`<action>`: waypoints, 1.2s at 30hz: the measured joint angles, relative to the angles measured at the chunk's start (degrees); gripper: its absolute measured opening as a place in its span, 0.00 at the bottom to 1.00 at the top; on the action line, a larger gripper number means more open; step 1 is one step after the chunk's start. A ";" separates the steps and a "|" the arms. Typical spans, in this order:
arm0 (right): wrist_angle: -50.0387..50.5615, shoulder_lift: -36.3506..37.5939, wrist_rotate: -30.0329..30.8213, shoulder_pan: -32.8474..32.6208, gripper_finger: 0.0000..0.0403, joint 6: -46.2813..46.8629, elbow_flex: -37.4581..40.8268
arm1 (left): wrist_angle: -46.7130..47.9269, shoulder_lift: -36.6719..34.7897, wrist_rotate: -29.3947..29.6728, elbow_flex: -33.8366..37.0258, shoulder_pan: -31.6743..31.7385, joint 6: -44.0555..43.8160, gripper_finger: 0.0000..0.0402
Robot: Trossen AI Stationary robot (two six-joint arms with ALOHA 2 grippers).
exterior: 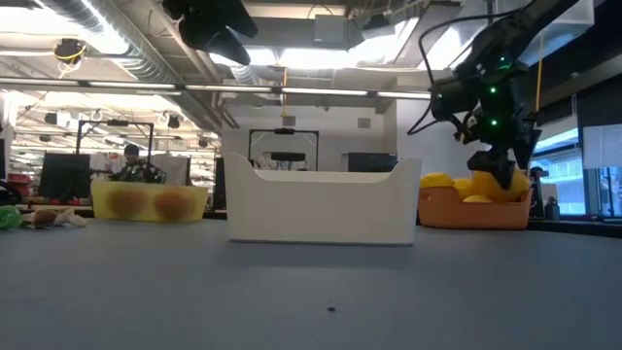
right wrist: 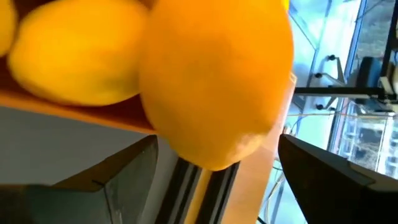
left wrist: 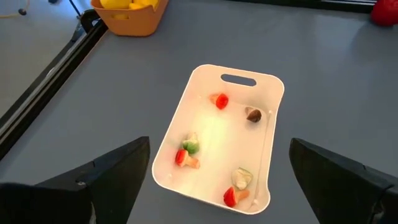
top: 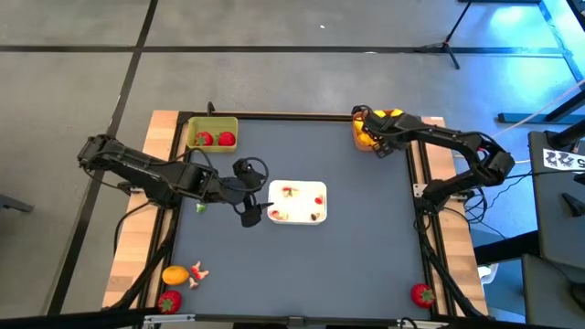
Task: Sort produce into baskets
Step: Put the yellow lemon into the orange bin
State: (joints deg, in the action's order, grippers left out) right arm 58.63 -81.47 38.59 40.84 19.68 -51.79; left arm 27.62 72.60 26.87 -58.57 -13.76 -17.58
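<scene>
The orange basket at the table's far right corner holds yellow fruits. My right gripper hangs over it with a big orange fruit between its fingers. The yellow-green basket at the far left holds two red strawberries. My left gripper stands open above the table, just left of the white tray, with nothing between its fingers. Loose on the near edge lie an orange fruit, a strawberry and another strawberry. My right gripper has the orange fruit between its two fingers, which stand wide on its opposite sides, near its pointed end. The fingers slant down from above. The fruit hangs over the orange basket's rim; I cannot tell whether it rests on the yellow fruits.
The white tray in the middle holds several small red, green and brown scraps. A pink scrap lies by the loose orange fruit, and a small green piece lies under my left arm. The middle of the grey mat's near half is free.
</scene>
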 joint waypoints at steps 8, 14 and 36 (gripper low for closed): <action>1.11 1.41 -1.94 -3.26 0.82 0.00 0.00 | -0.04 0.00 0.00 0.00 0.01 0.59 0.95; 5.65 5.22 -2.04 -9.45 0.82 2.92 -2.49 | -0.88 0.00 0.00 0.00 0.01 1.13 0.95; -13.05 11.43 -10.93 -46.16 0.82 9.83 -4.42 | 8.56 0.10 -5.34 0.02 -4.90 -11.99 0.95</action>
State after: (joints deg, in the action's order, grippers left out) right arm 45.57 -70.05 27.66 -5.32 29.51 -56.21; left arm 36.18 72.70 21.53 -58.54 -18.66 -29.57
